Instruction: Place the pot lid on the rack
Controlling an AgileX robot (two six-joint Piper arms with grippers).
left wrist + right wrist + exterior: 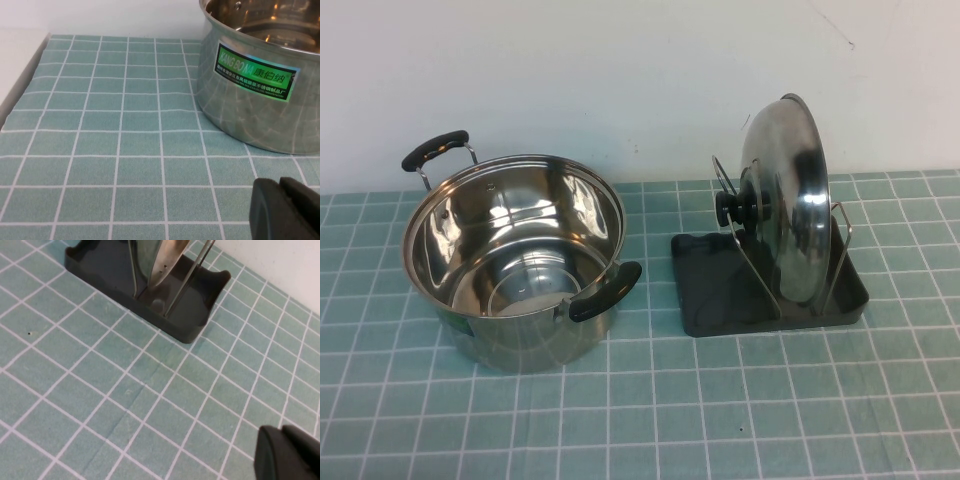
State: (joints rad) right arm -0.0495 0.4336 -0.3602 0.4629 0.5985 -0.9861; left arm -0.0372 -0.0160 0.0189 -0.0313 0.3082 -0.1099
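The shiny steel pot lid (790, 205) stands on edge in the wire loops of the dark grey rack (720, 290), its black knob (738, 205) facing left toward the pot. In the right wrist view the lid's lower edge (162, 260) sits between the wires of the rack (190, 320). My left gripper (280, 205) is shut and empty, low over the cloth near the pot. My right gripper (282, 452) is shut and empty, over the cloth in front of the rack. Neither gripper shows in the high view.
An open steel pot (515, 260) with two black handles stands left of the rack; its wall with a green label (255, 77) shows in the left wrist view. A green checked cloth (640, 420) covers the table. A white wall rises behind.
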